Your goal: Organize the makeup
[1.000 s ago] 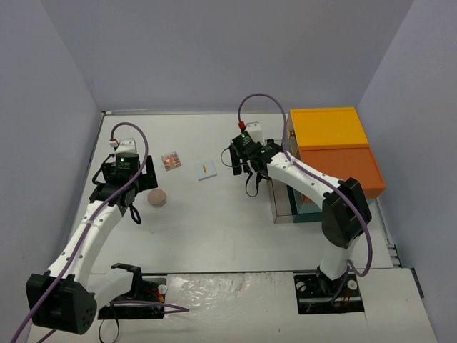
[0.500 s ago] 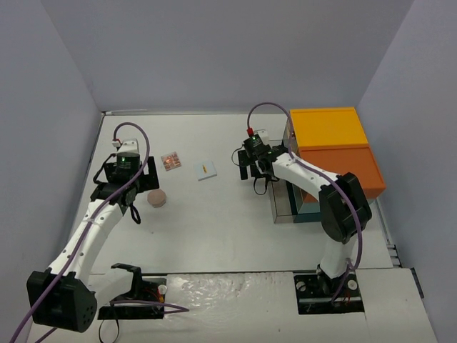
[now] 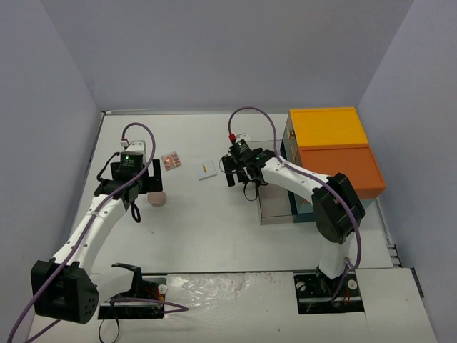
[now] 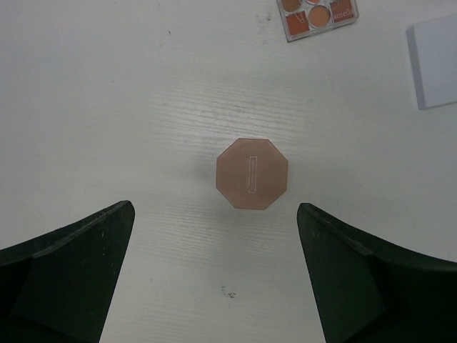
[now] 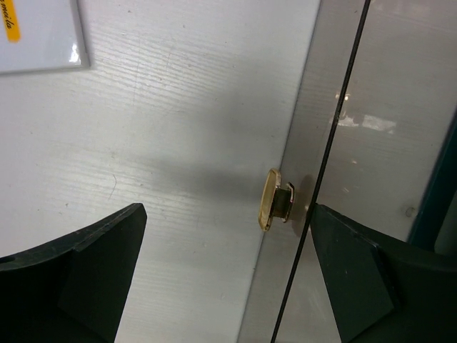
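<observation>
The makeup lies on the white table. A pink octagonal compact [image 4: 252, 174] [image 3: 157, 199] rests just ahead of my left gripper [image 4: 214, 214] [image 3: 145, 189], which hangs open above the table with nothing in it. A palette of orange pans [image 4: 318, 14] [image 3: 170, 161] and a small white card [image 4: 434, 61] [image 3: 206, 170] lie farther back. My right gripper [image 5: 227, 211] [image 3: 241, 179] is open at the front of a grey drawer [image 5: 343, 128]. The drawer's gold knob [image 5: 275, 199] sits between the jaws, close to the right finger.
The drawer [image 3: 277, 209] sticks out leftward from the bottom of a large orange and yellow box [image 3: 332, 143] with a teal inside, at the table's right. Grey walls close the table on three sides. The arm bases stand at the near edge.
The right gripper has moved left and the drawer front has slid out to the left with it. The left gripper has shifted slightly right, nearer the pink compact.
</observation>
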{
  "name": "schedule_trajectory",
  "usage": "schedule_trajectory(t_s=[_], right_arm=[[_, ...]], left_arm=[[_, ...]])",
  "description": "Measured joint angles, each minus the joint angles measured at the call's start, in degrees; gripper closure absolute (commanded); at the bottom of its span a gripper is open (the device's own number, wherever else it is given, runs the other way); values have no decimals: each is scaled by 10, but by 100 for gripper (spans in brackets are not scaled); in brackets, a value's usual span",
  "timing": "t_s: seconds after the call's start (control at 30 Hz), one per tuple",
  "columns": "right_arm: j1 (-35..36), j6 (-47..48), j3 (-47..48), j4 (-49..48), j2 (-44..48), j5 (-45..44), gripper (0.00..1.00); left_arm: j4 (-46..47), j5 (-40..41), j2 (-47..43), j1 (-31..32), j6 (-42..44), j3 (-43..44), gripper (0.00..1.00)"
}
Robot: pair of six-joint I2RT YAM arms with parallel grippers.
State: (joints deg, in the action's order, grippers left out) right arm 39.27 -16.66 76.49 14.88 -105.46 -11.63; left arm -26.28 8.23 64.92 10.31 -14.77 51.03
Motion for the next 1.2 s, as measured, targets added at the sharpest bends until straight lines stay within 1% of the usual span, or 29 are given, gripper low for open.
schedule_trajectory(t_s=[0.1, 0.17, 0.3, 0.4, 0.53, 0.73, 0.93, 1.0, 1.1, 1.2], right_arm=[[2, 9, 12, 18, 20, -5, 2], [2, 18, 25, 25, 47, -7, 1], [2, 34, 45, 24, 129, -11, 0], [2, 41, 47, 23, 194, -15, 0], [1, 50, 38, 22, 256, -20, 0], [-9, 58, 6, 34, 303, -21, 0], [-41, 60, -19, 34, 328, -11, 0], [-50, 60, -28, 34, 337, -6, 0], [-59, 61, -38, 31, 347, 0, 0], [-59, 61, -47, 29, 352, 5, 0]], left_arm=[[-1, -20, 21, 0, -3, 1, 3], [-8, -33, 55, 0, -7, 10, 3], [-22, -47, 140, 0, -10, 45, 3], [-35, -53, 189, 0, -9, 73, 3], [-40, -59, 239, 0, -9, 97, 3], [-51, -70, 290, 0, -11, 101, 3], [-51, -87, 320, -12, -18, 101, 5], [-50, -91, 326, -16, -20, 101, 7], [-48, -96, 336, -18, -23, 101, 21], [-48, -100, 337, -18, -29, 102, 41]])
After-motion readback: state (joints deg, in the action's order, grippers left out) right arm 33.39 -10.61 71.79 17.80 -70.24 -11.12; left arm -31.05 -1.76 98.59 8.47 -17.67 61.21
